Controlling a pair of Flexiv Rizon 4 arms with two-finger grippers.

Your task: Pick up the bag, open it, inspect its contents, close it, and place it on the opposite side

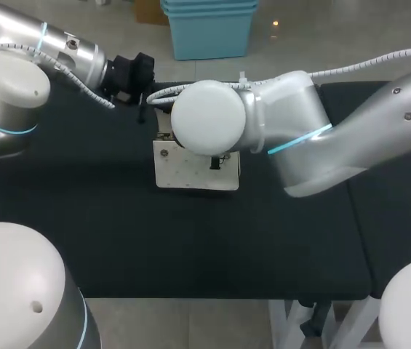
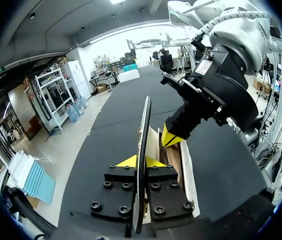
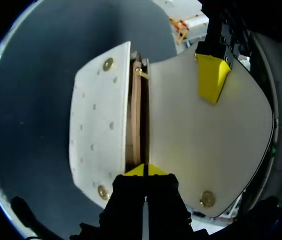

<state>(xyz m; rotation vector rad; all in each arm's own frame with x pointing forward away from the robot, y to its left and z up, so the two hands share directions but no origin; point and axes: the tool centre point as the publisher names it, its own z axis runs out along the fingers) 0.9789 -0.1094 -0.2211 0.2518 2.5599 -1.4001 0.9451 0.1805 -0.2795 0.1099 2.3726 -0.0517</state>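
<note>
Firmly, the white bag flap [image 3: 210,150] is pinched upright by the left gripper [image 2: 141,161]. The right gripper [image 3: 144,170] is closed at the bag mouth [image 3: 137,120].

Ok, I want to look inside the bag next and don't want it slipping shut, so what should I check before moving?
1. The flap is clamped by the left gripper: ok, its edge sits between both yellow tips.
2. The bag is open: ok, the flap stands clear of the mouth.
3. The right gripper is at the mouth: ok.
4. The contents can be seen: cannot tell, only a narrow tan gap shows.
5. The bag is held above the table: ok.
</note>
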